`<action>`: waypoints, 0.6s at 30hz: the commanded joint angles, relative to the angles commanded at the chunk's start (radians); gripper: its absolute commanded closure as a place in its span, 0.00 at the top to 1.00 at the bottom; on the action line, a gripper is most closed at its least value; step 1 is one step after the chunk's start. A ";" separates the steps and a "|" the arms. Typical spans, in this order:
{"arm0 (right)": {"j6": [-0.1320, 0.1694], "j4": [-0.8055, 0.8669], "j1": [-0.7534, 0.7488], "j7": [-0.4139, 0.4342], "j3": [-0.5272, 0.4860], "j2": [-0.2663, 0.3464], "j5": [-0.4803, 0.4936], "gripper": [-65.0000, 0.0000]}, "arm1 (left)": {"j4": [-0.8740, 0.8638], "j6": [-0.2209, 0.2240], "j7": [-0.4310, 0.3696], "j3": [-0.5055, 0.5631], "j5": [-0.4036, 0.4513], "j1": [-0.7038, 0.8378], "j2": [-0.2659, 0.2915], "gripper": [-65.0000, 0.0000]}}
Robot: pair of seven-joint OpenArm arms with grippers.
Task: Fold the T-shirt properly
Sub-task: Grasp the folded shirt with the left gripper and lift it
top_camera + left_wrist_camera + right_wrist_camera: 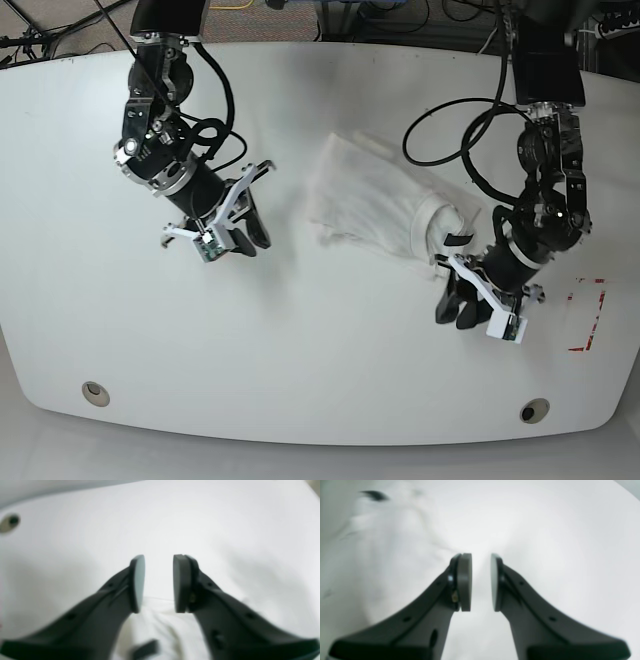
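Overhead, both arms hang above the white table (300, 380), one on each side of the T-shirt (370, 200).

Left pincer (158, 583): pads parted with a clear gap, nothing between them. In the wrist view white cloth lies under and behind the fingers, with a hem edge showing just past the gap; bare table lies ahead of the tips. From the base view this pincer (460, 305) sits at the near-right end of the garment, beside a rolled white bulge and a small black tag (456, 238). Whether the fingers touch the cloth cannot be told; they grip none of it.

Right pincer (481, 582): pads likewise apart, a narrower gap, empty. Its wrist view is blurred; rumpled white fabric (377, 542) fills the left side, plain table the right. From the base view the pincer (240, 222) hovers over bare table, apart from the shirt's left edge.

T-shirt: a bunched, partly folded white heap, right of the table's centre, running diagonally from upper left to lower right. No print is visible on it.

Other marks: a round hole (96, 392) near the front-left edge, another (533, 411) front-right, red tape corners (590, 315) at far right.
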 joint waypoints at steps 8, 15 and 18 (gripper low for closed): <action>0.000 -0.002 -0.026 -0.005 0.058 0.000 -0.003 0.19 | 0.052 0.273 -0.135 0.152 0.078 0.124 0.049 0.57; 0.000 -0.006 -0.031 -0.005 0.058 0.000 -0.005 0.18 | 0.012 0.457 -0.301 0.321 0.282 0.210 0.092 0.57; 0.000 -0.006 -0.034 -0.005 0.058 -0.002 -0.002 0.18 | -0.026 0.526 -0.342 0.370 0.377 0.244 0.127 0.57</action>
